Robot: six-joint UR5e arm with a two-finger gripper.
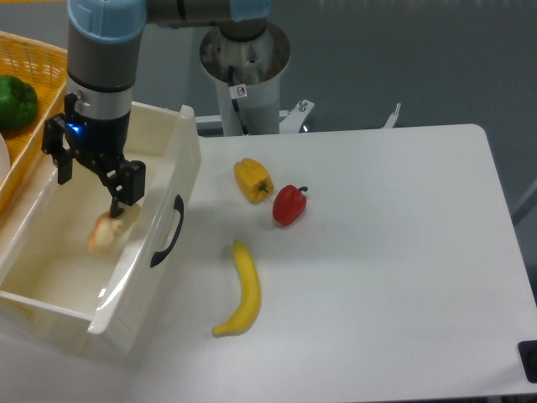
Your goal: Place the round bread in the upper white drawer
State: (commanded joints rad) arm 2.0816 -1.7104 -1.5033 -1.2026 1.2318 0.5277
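The table [377,277] fills most of the frame, a plain white top that carries everything but the basket at the far upper left. On its left side sits the upper white drawer [180,168], pulled clear and lying open to the top, its curved black handle facing the middle of the frame; that open top is why the arm works from straight above. The arm [102,50] stands upright over the drawer at upper left, wrist pointing down into the box. At its end the claw [91,179] hangs with its two fingers spread wide apart, gripping nothing. Just below and a little to the right of it, the round bread [107,232] is still above the drawer floor near the front wall by the handle (its outline is blurred, so I cannot tell whether it still clings to the fingertip or is falling). By my reading the placing itself is not yet done and what remains is for the bread to come to rest in the drawer and the claw to rise clear of the walls. Outside the drawer, toward the centre of the frame, lie a banana [242,290], a yellow bell pepper [252,180] and a red pepper [289,205], all well apart from the box and untouched.
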